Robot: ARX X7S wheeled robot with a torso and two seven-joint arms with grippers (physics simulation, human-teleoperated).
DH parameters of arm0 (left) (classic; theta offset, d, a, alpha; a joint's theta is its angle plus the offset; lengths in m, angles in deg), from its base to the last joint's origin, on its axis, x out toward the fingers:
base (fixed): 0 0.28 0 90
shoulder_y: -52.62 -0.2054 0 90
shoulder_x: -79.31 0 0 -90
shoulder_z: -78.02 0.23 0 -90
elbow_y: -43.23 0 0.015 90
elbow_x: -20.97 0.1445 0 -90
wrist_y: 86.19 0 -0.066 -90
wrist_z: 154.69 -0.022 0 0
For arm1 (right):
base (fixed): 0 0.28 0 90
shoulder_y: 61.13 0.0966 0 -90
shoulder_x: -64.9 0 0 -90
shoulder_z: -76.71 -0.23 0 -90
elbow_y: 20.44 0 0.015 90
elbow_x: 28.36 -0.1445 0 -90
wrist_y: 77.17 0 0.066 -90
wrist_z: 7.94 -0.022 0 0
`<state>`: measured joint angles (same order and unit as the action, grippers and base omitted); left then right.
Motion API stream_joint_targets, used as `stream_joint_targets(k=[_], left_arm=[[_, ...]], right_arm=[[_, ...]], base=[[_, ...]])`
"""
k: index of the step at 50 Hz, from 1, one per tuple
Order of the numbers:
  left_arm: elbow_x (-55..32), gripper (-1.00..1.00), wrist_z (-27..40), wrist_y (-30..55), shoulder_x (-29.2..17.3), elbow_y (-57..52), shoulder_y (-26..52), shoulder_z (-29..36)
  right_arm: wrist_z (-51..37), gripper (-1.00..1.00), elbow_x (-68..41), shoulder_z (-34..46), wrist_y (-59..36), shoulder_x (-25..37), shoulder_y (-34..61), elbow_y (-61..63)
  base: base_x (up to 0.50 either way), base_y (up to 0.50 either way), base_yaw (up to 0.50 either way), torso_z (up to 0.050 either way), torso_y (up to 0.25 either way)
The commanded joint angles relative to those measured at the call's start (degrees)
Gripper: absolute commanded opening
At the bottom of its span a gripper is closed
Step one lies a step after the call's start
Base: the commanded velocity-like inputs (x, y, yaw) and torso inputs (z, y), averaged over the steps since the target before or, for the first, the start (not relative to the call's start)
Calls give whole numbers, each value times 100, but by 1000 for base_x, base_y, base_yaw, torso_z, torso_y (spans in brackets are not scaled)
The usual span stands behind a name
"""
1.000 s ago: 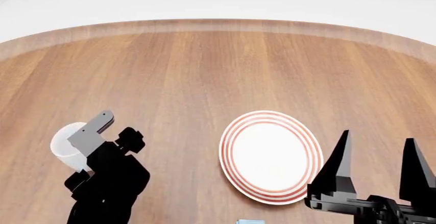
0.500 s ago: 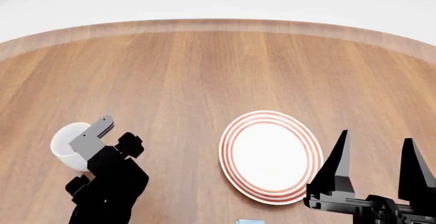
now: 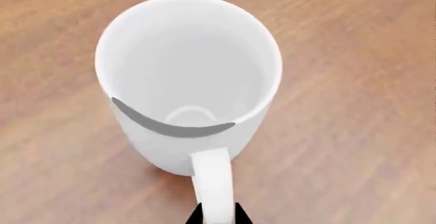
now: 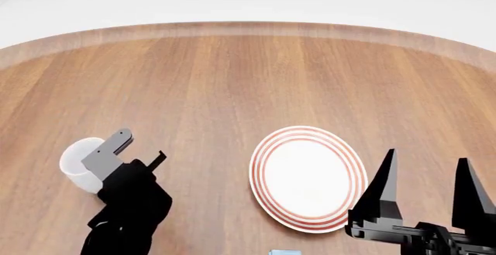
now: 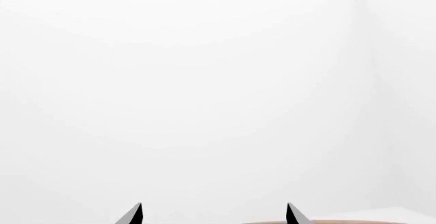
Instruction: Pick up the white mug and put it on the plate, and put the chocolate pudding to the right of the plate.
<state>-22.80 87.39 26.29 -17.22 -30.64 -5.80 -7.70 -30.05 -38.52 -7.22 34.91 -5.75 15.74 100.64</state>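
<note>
Your left claw (image 4: 116, 150) is at the mug (image 3: 187, 81), dark fingertips at the handle, the handle (image 3: 212, 183) toward the wrist; whether it is clamped cannot be told. Your right claw (image 4: 424, 185) stands apart and empty beside the plate (image 4: 308, 178). Mug unplaced, pudding barely visible. The worktop (image 4: 248, 81) between mug and plate lies open.

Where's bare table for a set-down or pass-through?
Bare wood across the far table behind the plate, and between white mug and plate. Crowded near edge: left gripper at the mug, right gripper beside the plate.
</note>
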Motion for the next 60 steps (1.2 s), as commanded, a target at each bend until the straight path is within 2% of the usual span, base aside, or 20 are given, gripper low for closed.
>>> stream_joint_targets(k=[1, 10, 15, 18, 19, 24, 27, 28, 30, 31, 32, 34, 37, 38, 39, 40, 47, 52, 60], left_arm=[[-83, -100, -140, -106, 88, -47, -39, -142], [-3, -100, -143, -177, 24, -149, -63, -26], [253, -100, -264, -163, -139, -432, -10, 298], [465, -100, -557, 45, -382, -836, 126, 759], [692, -100, -734, 243, -608, -1276, 223, 1175], [940, -100, -1323, 810, -1269, -2922, 569, 2110], [882, -100, -1550, 1082, -1455, -3350, 719, 2372], [806, -100, -1942, 1201, -1611, -3610, 847, 2629], [533, -100, -2228, 1432, -1725, -3749, 968, 2695], [11, -100, -2497, 1592, -1709, -3706, 981, 2560], [-91, -100, -2503, 1722, -1729, -3702, 1023, 2558], [180, -100, -2644, 1729, -1866, -3818, 1172, 2801], [2, -100, -2890, 1843, -1905, -3777, 1310, 2831], [-199, -100, -2899, 2166, -1902, -3699, 1437, 2859], [-205, -100, -2895, 2171, -1902, -3702, 1441, 2858], [30, -100, -3007, 2316, -1991, -3765, 1640, 3168], [-156, -100, -3570, 2607, -1961, -3599, 2060, 3444], [-143, -100, -4099, 2930, -1910, -3409, 2645, 3819], [-789, -100, -4732, 3241, -1633, -2909, 2990, 3716]], right_arm=[[117, 100, 81, -117, 10, -86, -22, 23], [98, 100, 69, -113, 11, -70, -20, 8], [83, 100, 64, -113, -1, -60, -12, 27], [71, 100, 62, -112, -15, -55, -10, 39], [66, 100, 65, -114, -15, -55, -7, 39], [42, 100, 73, -115, -35, -49, -10, 82], [33, 100, 76, -110, -45, -42, -13, 107], [23, 100, 70, -117, -70, -33, -25, 157], [17, 100, 63, -123, -68, -26, -23, 169], [14, 100, 63, -125, -63, -23, -29, 175], [14, 100, 58, -123, -57, -19, -38, 188], [10, 100, 70, -118, -56, -17, -42, 206], [2, 100, 69, -119, -48, -10, -59, 230], [3, 100, 71, -120, -32, -6, -70, 236], [1, 100, 70, -119, -31, -4, -71, 236], [4, 100, 61, -121, -6, -2, -78, 232], [0, 100, 81, -96, 9, 8, -94, 250], [-9, 100, 82, -81, 1, 15, -98, 275], [-7, 100, 84, -50, 29, 24, -105, 252]], base=[[0, 0, 0, 0, 0], [0, 0, 0, 0, 0], [0, 0, 0, 0, 0], [0, 0, 0, 0, 0], [0, 0, 0, 0, 0], [0, 0, 0, 0, 0], [0, 0, 0, 0, 0], [0, 0, 0, 0, 0], [0, 0, 0, 0, 0], [0, 0, 0, 0, 0], [0, 0, 0, 0, 0], [0, 0, 0, 0, 0], [0, 0, 0, 0, 0], [0, 0, 0, 0, 0], [0, 0, 0, 0, 0], [0, 0, 0, 0, 0], [0, 0, 0, 0, 0], [0, 0, 0, 0, 0], [0, 0, 0, 0, 0]])
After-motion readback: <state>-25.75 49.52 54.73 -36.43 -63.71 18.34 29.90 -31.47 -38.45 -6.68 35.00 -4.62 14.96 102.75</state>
